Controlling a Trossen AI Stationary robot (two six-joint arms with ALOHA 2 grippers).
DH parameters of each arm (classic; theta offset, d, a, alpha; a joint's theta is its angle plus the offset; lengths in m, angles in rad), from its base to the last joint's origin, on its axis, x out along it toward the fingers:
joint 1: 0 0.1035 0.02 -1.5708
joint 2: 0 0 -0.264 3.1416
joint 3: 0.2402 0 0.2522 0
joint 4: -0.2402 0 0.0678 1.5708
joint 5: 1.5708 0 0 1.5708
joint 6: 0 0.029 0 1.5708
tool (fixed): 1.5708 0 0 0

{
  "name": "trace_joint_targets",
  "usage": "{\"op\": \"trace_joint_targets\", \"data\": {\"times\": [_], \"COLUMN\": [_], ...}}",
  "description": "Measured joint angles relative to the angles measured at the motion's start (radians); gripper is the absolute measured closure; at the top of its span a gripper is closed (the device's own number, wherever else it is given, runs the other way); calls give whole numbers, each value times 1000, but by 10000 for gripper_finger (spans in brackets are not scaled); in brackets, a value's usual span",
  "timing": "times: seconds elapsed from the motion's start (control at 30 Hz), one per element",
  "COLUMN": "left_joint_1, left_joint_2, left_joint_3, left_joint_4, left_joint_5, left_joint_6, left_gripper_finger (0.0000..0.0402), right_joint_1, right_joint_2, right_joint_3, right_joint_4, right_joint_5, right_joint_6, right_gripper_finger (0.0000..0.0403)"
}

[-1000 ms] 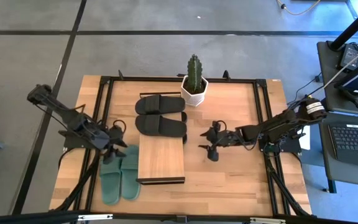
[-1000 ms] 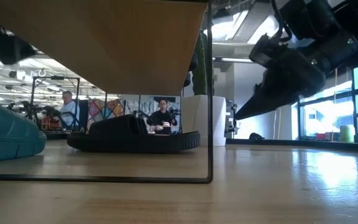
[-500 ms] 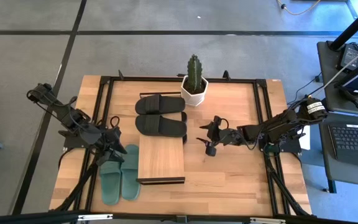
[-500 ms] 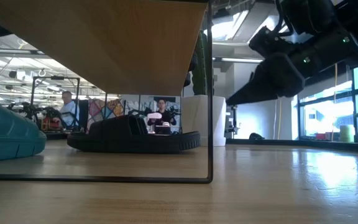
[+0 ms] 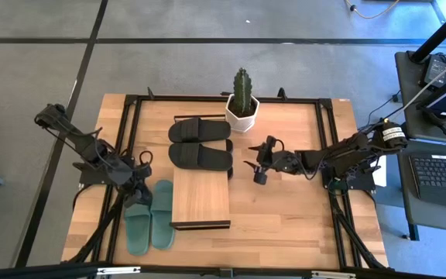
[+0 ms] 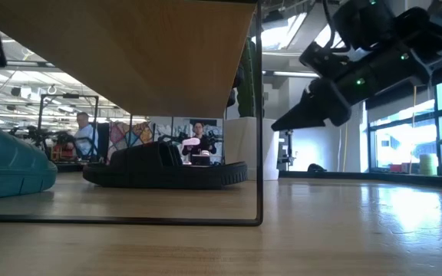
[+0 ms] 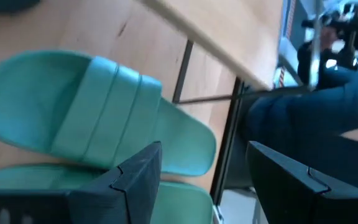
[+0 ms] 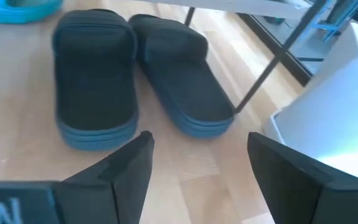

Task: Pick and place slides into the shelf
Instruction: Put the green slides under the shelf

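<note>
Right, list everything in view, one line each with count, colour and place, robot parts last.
black slides: four, black, two side by side on top of the shelf and two on the table under it.
green slides: two, muted green, side by side left of the shelf.
shelf: one, light wood top on a black frame, table centre front.
cactus: one, green in a white pot, table back centre.
laptop: one, dark, on the side stand at right.
left gripper: open, over the green slides.
right gripper: open, right of the black slides.
</note>
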Motion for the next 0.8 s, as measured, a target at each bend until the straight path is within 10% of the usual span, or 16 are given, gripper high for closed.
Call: {"op": "trace_joint_targets", "data": {"times": [0.8], "left_joint_1": [-180], "left_joint_2": [400], "left_joint_3": [29], "left_joint_4": [227], "left_joint_5": [-75], "left_joint_6": [-27], "left_gripper_finger": [177], "right_joint_1": [-83], "right_joint_2": [0], "right_joint_3": [0], "right_joint_4": [0], "right_joint_5": [-4], "right_joint_6": [-6], "right_gripper_finger": [144]}}
